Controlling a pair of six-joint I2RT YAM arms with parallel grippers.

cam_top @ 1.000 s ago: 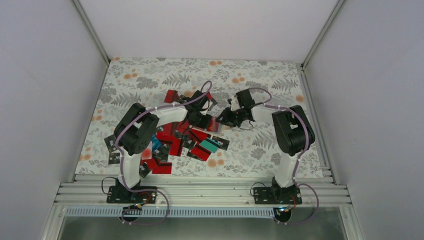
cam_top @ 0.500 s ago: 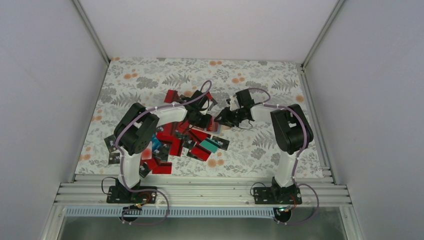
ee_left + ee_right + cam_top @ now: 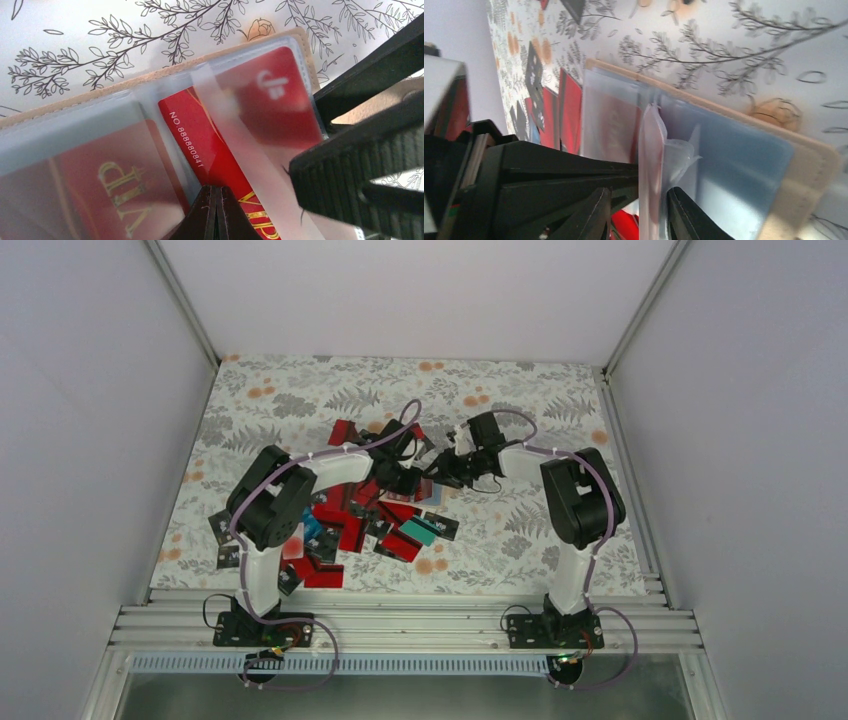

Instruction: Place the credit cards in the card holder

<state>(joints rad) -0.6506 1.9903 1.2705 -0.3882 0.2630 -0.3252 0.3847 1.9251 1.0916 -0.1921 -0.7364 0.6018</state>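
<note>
Left gripper: closed tight, with its tips meeting over the face of a red card; whether the card is pinched cannot be told.
Red card: seen flat just ahead of the left gripper's tips, its far end tucked among the clear flaps of the card holder.
Right gripper: part open around a clear sleeve, which stands loose between its fingers.
Card holder: laid open on the floral tabletop, directly under both grippers; the right gripper's black fingers are seen just right of the left gripper's tips.
Filled sleeves: a VIP card is seen left of the left gripper's tips, and another sleeved card ahead and to the right.
Loose credit cards: heaped behind the left gripper, under its arm; mostly red, some black, one teal.
</note>
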